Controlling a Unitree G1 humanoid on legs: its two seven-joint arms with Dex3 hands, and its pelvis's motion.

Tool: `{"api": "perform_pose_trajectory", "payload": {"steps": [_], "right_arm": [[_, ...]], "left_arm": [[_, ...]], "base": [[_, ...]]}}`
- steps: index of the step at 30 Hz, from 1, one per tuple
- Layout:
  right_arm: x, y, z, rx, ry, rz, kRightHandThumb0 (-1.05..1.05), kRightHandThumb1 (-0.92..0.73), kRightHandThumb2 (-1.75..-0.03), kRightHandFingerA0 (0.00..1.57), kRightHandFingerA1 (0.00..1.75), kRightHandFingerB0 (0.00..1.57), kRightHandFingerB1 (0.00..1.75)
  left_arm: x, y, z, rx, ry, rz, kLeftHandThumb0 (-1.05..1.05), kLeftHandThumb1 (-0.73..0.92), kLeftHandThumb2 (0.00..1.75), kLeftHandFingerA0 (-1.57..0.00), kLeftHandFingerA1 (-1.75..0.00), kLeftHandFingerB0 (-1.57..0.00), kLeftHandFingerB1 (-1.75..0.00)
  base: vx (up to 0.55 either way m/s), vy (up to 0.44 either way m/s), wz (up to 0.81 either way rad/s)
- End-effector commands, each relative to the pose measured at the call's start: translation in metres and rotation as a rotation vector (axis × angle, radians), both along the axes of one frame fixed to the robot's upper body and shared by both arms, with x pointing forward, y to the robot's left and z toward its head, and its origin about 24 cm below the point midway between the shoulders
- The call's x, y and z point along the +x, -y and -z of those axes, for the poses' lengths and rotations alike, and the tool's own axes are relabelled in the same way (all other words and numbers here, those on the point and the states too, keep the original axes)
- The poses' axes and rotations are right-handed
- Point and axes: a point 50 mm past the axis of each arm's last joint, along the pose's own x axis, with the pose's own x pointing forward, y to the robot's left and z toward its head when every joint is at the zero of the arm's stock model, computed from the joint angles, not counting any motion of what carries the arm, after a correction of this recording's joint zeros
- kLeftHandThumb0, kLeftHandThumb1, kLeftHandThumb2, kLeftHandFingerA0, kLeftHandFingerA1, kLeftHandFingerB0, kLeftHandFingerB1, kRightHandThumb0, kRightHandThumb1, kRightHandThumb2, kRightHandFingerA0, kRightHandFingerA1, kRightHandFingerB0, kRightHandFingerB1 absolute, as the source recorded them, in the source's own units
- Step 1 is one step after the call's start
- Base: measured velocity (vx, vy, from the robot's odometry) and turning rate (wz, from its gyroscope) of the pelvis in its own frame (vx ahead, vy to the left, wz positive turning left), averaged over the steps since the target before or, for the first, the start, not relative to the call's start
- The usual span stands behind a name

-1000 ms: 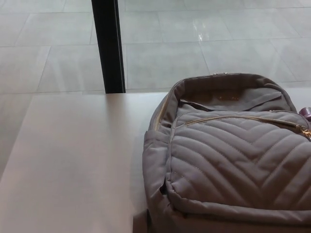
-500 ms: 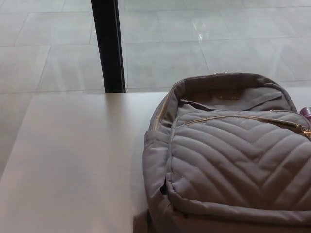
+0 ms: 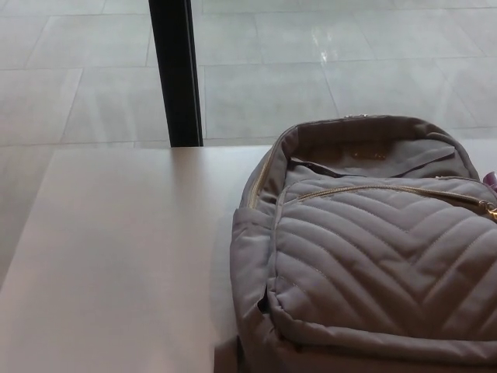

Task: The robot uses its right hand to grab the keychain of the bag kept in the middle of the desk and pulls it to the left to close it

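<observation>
Desk (image 3: 116, 256), one: unmoved; only the view has shifted slightly. Bag (image 3: 373, 256), one, grey quilted: lies on the desk's right half, unmoved, main zip open. Black post (image 3: 177, 70), one, behind the desk. Gold zip pull (image 3: 488, 208), one, at the picture's right edge. Hands: neither shows, so finger state and places relative to the fingers cannot be told.

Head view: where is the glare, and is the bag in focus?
In the head view, glare sits on the floor tiles beyond the desk; the bag is fairly sharp, its quilted stitching readable; the light is soft, without hard shadows.
</observation>
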Motion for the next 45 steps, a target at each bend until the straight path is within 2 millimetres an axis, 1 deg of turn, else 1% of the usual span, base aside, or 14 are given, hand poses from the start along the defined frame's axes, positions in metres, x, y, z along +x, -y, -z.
{"api": "perform_pose_trajectory", "payload": {"steps": [1, 6, 9, 26, 27, 28, 30, 31, 32, 33, 35, 36, 37, 45], "right_arm": [[0.008, -0.016, 0.007, -0.074, -0.155, -0.142, -0.72, -0.46, -0.86, 0.05, 0.46, 0.0, 0.23], [0.014, -0.022, 0.024, -0.134, -0.239, -0.158, -0.37, -0.34, -0.94, 0.02, 0.51, 0.0, 0.49], [0.016, -0.021, 0.03, -0.209, -0.267, -0.153, -0.73, -0.49, -0.85, 0.2, 0.5, 0.1, 0.4], [0.019, -0.01, 0.035, -0.349, -0.288, -0.086, -0.55, -0.64, -0.59, 0.48, 0.59, 0.35, 0.32], [0.02, -0.012, 0.035, -0.36, -0.275, -0.098, -0.54, -0.64, -0.6, 0.5, 0.62, 0.37, 0.33], [0.02, -0.012, 0.035, -0.363, -0.282, -0.102, -0.6, -0.53, -0.87, 0.49, 0.66, 0.31, 0.47], [0.021, -0.012, 0.037, -0.364, -0.293, -0.119, -0.52, -0.65, -0.6, 0.6, 0.6, 0.41, 0.35], [0.021, -0.011, 0.038, -0.376, -0.303, -0.126, -0.53, -0.52, -0.89, 0.57, 0.66, 0.35, 0.5], [0.022, -0.011, 0.038, -0.392, -0.315, -0.129, -0.53, -0.52, -0.89, 0.57, 0.66, 0.35, 0.5], [0.022, -0.011, 0.039, -0.399, -0.318, -0.127, -0.46, -0.66, -0.6, 0.67, 0.64, 0.45, 0.36], [0.023, -0.01, 0.039, -0.411, -0.323, -0.125, -0.46, -0.66, -0.6, 0.67, 0.64, 0.45, 0.36], [0.022, -0.009, 0.04, -0.412, -0.325, -0.125, -0.44, -0.66, -0.6, 0.69, 0.67, 0.46, 0.36], [0.021, -0.01, 0.041, -0.422, -0.338, -0.132, -0.51, -0.55, -0.89, 0.65, 0.74, 0.4, 0.51], [0.023, -0.022, 0.041, -0.449, -0.301, -0.185, -0.47, -0.69, -0.61, 0.71, 0.82, 0.45, 0.35]], "left_arm": [[-0.002, -0.006, -0.005, 0.005, -0.011, 0.015, -1.05, 0.81, 0.71, -0.38, -1.2, -0.15, -1.06], [-0.003, -0.006, -0.005, 0.001, -0.007, 0.014, -1.05, 0.78, 0.75, -0.39, -1.25, -0.16, -1.16], [-0.004, -0.006, -0.005, 0.005, -0.02, 0.042, -1.05, 0.8, 0.73, -0.44, -1.19, -0.23, -1.06], [-0.003, -0.005, -0.004, -0.007, -0.042, 0.08, -1.05, 0.78, 0.74, -0.54, -1.12, -0.31, -1.03], [-0.003, -0.005, -0.004, 0.0, -0.047, 0.089, -1.05, 0.52, 1.22, -0.74, -1.11, -0.27, -0.85], [-0.003, -0.005, -0.005, 0.001, -0.045, 0.108, -1.05, 0.81, 0.75, -0.52, -1.13, -0.28, -1.07], [-0.004, -0.005, -0.006, 0.002, -0.051, 0.122, -1.04, 0.56, 1.24, -0.78, -1.12, -0.33, -0.87], [-0.004, -0.005, -0.006, 0.002, -0.05, 0.124, -1.05, 0.82, 0.73, -0.55, -1.1, -0.32, -1.05], [-0.005, -0.005, -0.006, 0.001, -0.049, 0.124, -1.05, 0.82, 0.73, -0.55, -1.1, -0.32, -1.05], [-0.006, -0.005, -0.006, 0.0, -0.052, 0.124, -1.04, 0.56, 1.24, -0.78, -1.13, -0.33, -0.87], [-0.005, -0.005, -0.006, -0.002, -0.054, 0.123, -1.04, 0.56, 1.24, -0.78, -1.13, -0.33, -0.87], [-0.005, -0.005, -0.006, -0.003, -0.051, 0.128, -1.05, 0.8, 0.76, -0.51, -1.14, -0.3, -1.07], [-0.006, -0.005, -0.006, -0.009, -0.044, 0.109, -1.05, 0.79, 0.75, -0.53, -1.14, -0.33, -1.06], [-0.005, -0.004, -0.005, -0.02, -0.036, 0.089, -1.05, 0.81, 0.8, -0.58, -1.11, -0.36, -1.03]], "base": [[0.0, 0.0, 0.0], [0.0, 0.0, 0.0], [0.0, 0.0, 0.0], [0.0, 0.0, 0.0], [0.0, 0.0, 0.0], [0.0, 0.0, 0.0], [0.0, 0.0, 0.0], [0.0, 0.0, 0.0], [0.0, 0.0, 0.0], [0.0, 0.0, 0.0], [0.0, 0.0, 0.0], [0.0, 0.0, 0.0], [0.0, 0.0, 0.0], [0.0, 0.0, 0.0]]}}
